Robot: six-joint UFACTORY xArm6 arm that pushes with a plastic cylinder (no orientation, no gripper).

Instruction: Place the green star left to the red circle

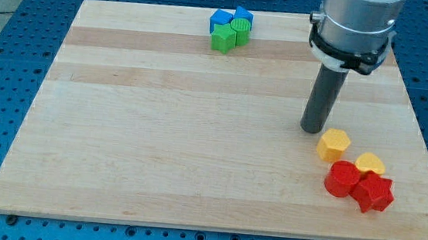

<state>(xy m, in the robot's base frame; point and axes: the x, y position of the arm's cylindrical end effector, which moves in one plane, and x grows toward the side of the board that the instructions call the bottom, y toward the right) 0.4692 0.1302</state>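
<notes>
The green star lies near the board's top edge, in a tight cluster with a green round block and two blue blocks. The red circle lies at the view's lower right, touching a red star on its right. My tip rests on the board just up and left of a yellow hexagon, above the red circle and far right of and below the green star.
A yellow heart sits just above the red blocks, right of the hexagon. The wooden board lies on a blue perforated table. The arm's grey body hangs over the board's upper right.
</notes>
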